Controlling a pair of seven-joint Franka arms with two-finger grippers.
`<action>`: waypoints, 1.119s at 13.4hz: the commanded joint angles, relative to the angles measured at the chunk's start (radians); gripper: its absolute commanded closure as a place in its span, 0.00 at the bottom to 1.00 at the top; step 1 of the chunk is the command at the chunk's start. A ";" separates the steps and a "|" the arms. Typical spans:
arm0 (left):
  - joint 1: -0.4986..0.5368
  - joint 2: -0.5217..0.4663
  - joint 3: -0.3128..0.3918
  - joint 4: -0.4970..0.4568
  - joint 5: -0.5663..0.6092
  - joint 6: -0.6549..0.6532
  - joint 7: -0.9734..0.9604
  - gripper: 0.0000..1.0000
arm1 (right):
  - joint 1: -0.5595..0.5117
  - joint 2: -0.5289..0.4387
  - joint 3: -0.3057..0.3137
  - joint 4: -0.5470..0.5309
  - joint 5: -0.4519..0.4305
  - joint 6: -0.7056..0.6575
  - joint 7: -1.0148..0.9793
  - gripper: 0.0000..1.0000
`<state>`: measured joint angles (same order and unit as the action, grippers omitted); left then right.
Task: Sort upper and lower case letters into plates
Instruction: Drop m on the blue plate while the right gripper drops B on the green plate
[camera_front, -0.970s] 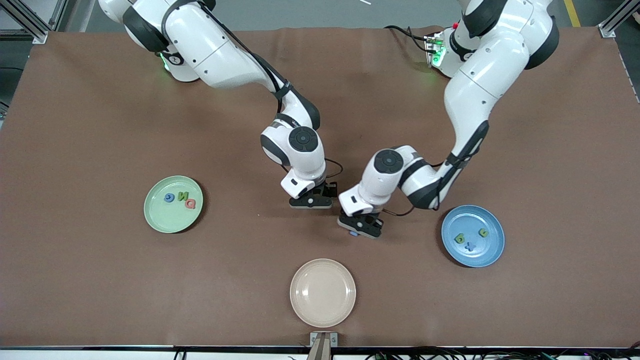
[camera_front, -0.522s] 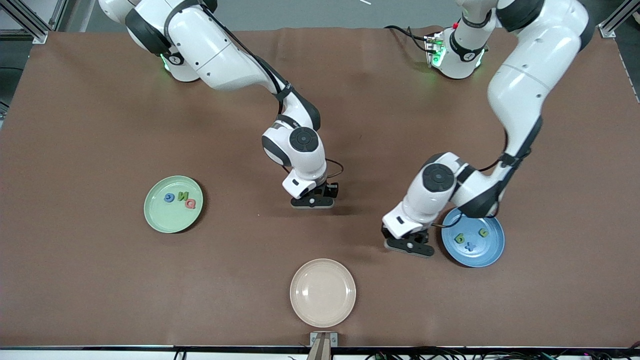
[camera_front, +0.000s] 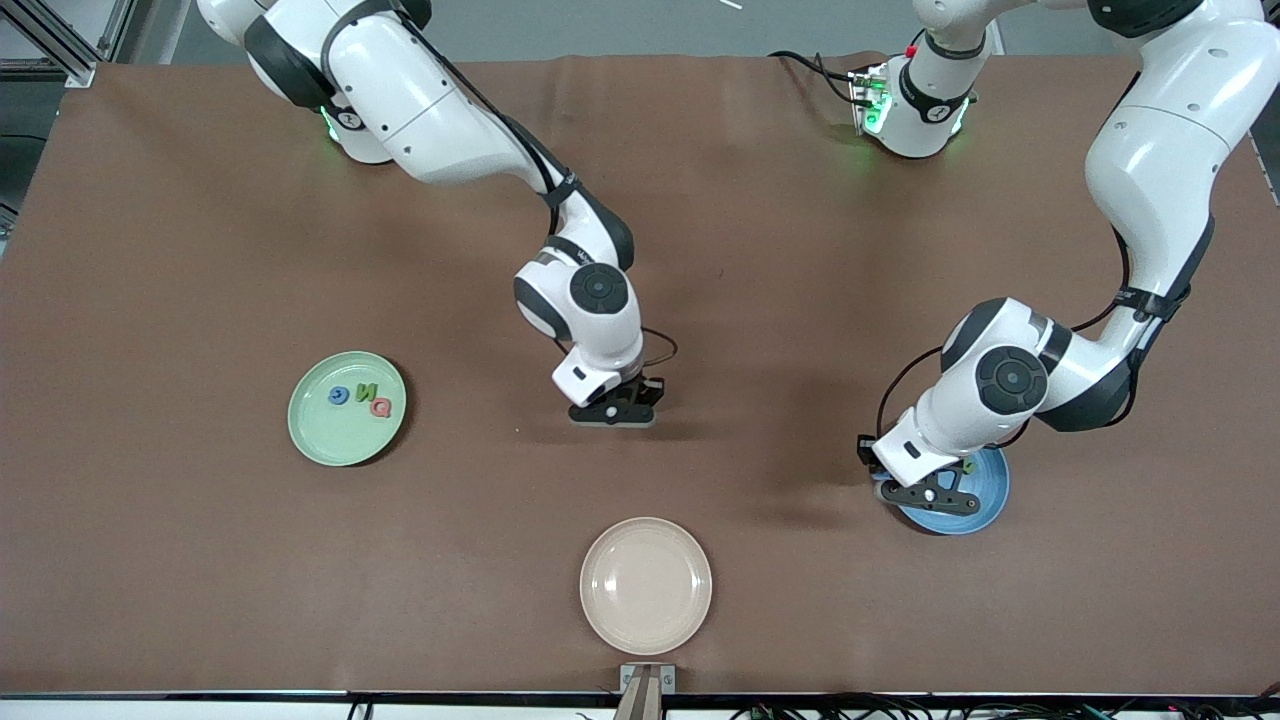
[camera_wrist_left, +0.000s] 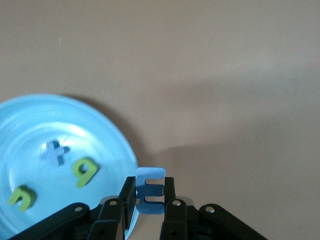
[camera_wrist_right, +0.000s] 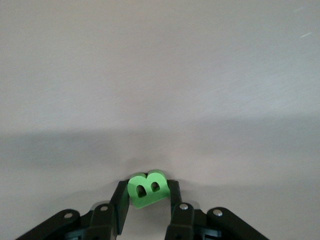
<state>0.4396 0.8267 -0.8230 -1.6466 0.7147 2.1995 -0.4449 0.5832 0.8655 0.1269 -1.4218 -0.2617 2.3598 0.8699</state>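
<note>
- The green capital B (camera_wrist_right: 145, 187) sits between the fingers of the right gripper (camera_wrist_right: 146, 192). Both black fingers press against its sides, so the gripper is clamped on it, low over the bare brown table (camera_front: 200, 250).
- In the front view this gripper (camera_front: 612, 412) is near the middle of the table, at about 12 o'clock from the cream plate (camera_front: 645, 585).
- The small blue m (camera_wrist_left: 150, 180) is pinched between the fingers of the left gripper (camera_wrist_left: 149, 189), with its legs turned sideways.
- The left gripper (camera_front: 925, 495) hangs over the rim of the blue plate (camera_front: 985, 500), at roughly the plate's 8 o'clock edge in the front view.
- The blue plate (camera_wrist_left: 30, 125) lies at about 4 o'clock from the table's middle. It holds three small letters: a blue x (camera_wrist_left: 55, 151) and two green ones (camera_wrist_left: 85, 171) (camera_wrist_left: 21, 196), each apart from the others.
- The pale green plate (camera_front: 320, 440) lies at about 8 o'clock from the table's middle, toward the right arm's end.
- It holds three capitals. The blue G (camera_front: 339, 396) is at 11 o'clock from the plate's centre, the green N (camera_front: 367, 391) at 1 o'clock, and the pink Q (camera_front: 380, 407) at 3 o'clock, just beside the N.
- The cream plate is at 6 o'clock, nearest the front camera, between the other two plates and well apart from both.
</note>
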 joint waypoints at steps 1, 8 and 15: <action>0.034 -0.015 -0.007 -0.035 0.043 -0.030 -0.006 0.96 | -0.123 -0.113 0.029 -0.028 0.025 -0.164 -0.187 1.00; 0.077 -0.014 -0.008 -0.024 0.049 -0.037 0.000 0.31 | -0.529 -0.375 0.034 -0.339 0.173 -0.211 -0.888 1.00; 0.059 -0.028 -0.039 0.141 0.042 -0.170 0.000 0.00 | -0.672 -0.349 0.030 -0.401 0.173 -0.191 -0.970 0.93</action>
<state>0.5119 0.8136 -0.8460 -1.5824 0.7432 2.1197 -0.4438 -0.0575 0.5294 0.1358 -1.7869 -0.1008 2.1471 -0.0937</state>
